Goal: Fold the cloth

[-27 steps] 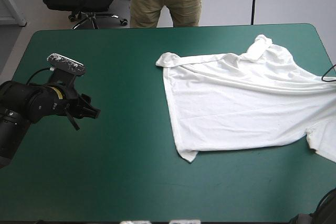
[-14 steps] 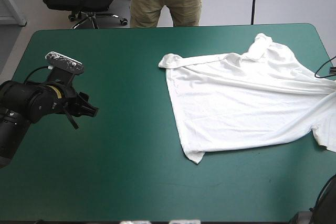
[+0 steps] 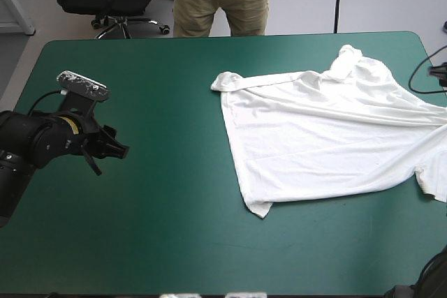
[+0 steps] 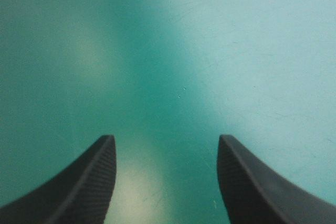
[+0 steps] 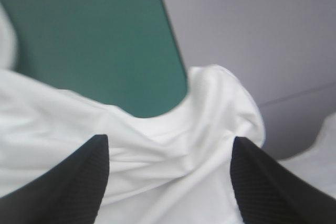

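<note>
- High view shows you the left pincer [image 3: 120, 150] over the left part of the teal-green surface [image 3: 174, 235], pointing toward the right side.
- Left wrist view gives you that pincer [image 4: 166, 139] with its black fingers [image 4: 89, 182] standing wide apart. Nothing is between them, and only bare surface [image 4: 210, 51] lies under and ahead of them.
- Moving right, you have a wide stretch of bare surface, so the left pincer and the T-shirt are well apart.
- The T-shirt [image 3: 314, 144] lies spread and mostly flat on the right half of the surface, white, with long creases running across it. One corner points toward the near edge, a bunched part sits near the far right corner, and the right side runs to the surface's right edge.
- Right wrist view shows you the right pincer [image 5: 169, 139] over the T-shirt [image 5: 173, 182], its fingers spread apart. The cloth lies under and between them, not clamped.
- Ahead of that pincer, a rounded fold of the T-shirt reaches past the edge of the surface [image 5: 94, 35].
</note>
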`<state>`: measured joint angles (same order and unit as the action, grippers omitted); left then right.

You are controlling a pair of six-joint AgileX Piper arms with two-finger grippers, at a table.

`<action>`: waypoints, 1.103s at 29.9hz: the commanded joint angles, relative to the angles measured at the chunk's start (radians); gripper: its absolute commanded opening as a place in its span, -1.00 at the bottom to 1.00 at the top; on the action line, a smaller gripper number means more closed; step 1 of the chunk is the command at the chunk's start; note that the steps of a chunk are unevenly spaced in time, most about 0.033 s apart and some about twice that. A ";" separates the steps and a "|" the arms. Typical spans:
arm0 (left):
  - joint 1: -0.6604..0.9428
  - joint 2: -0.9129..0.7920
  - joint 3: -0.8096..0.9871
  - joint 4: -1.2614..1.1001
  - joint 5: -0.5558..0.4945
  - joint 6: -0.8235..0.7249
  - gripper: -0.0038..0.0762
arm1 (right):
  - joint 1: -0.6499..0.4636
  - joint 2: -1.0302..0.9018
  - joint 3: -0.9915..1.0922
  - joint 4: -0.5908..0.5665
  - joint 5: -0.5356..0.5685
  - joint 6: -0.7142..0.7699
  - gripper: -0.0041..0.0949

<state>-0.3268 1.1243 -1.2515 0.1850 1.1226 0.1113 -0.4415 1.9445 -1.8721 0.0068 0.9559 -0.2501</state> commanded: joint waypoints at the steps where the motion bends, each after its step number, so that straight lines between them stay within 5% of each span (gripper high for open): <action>1: -0.003 -0.048 -0.033 0.007 -0.016 -0.008 0.13 | 0.049 -0.166 -0.034 0.250 0.089 -0.157 0.25; 4: -0.003 -0.058 -0.033 0.025 0.005 -0.008 0.13 | 0.157 -0.217 -0.034 0.350 0.300 -0.218 0.18; 16: -0.003 -0.058 -0.033 0.072 0.026 -0.012 0.13 | 0.860 -0.312 0.240 0.019 0.293 -0.121 0.15; 23: -0.003 -0.058 -0.033 0.099 -0.002 -0.053 0.13 | 1.041 -0.338 0.460 0.032 0.279 -0.054 0.15; 33: -0.003 -0.058 -0.033 0.055 -0.011 -0.053 0.13 | 1.239 -0.365 0.615 0.023 0.068 0.028 0.15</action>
<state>-0.3268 1.0851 -1.2515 0.2361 1.1612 0.0704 0.7778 1.6291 -1.2510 0.0397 1.1056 -0.2371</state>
